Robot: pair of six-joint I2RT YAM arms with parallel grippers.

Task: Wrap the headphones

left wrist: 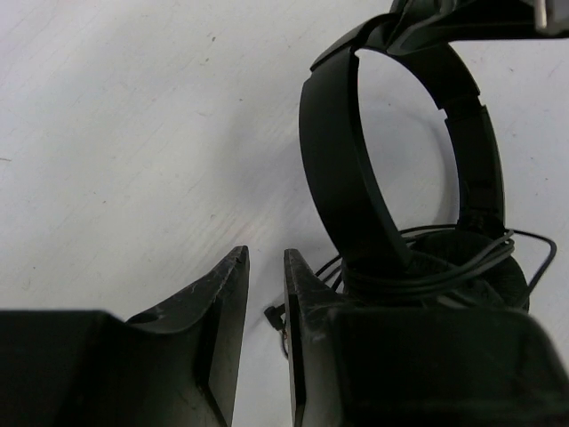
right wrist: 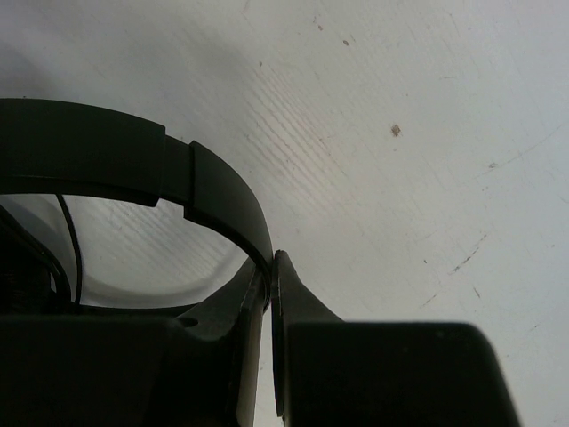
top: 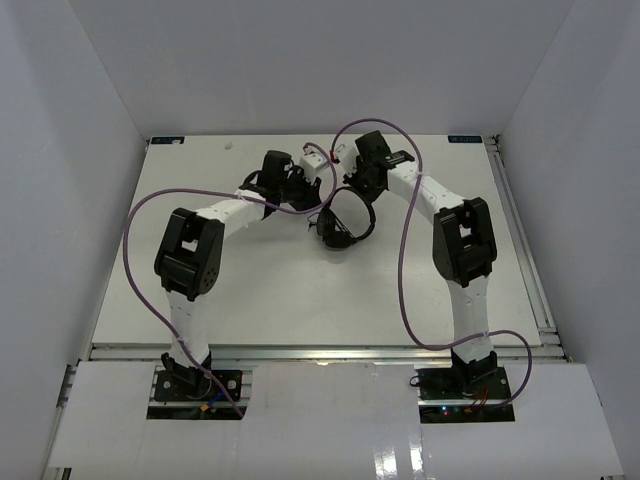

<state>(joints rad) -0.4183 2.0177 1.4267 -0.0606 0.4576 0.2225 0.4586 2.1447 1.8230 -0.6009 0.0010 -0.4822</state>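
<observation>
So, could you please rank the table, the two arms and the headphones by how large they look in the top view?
1. table
2. left arm and right arm: they look alike, so they are not ranked against each other
3. headphones

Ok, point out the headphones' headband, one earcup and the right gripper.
Headband (left wrist: 342, 169): left wrist view, on its broad left curve.
Earcup (left wrist: 491, 281): left wrist view, on the pad.
Right gripper (right wrist: 271, 267): right wrist view, between fingertips.

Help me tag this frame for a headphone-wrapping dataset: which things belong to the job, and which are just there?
Part of the job:
- headphones
- cord
- right gripper, pinching the headband
- left gripper, slightly parted, empty

Just there:
- purple arm cables
- table
</observation>
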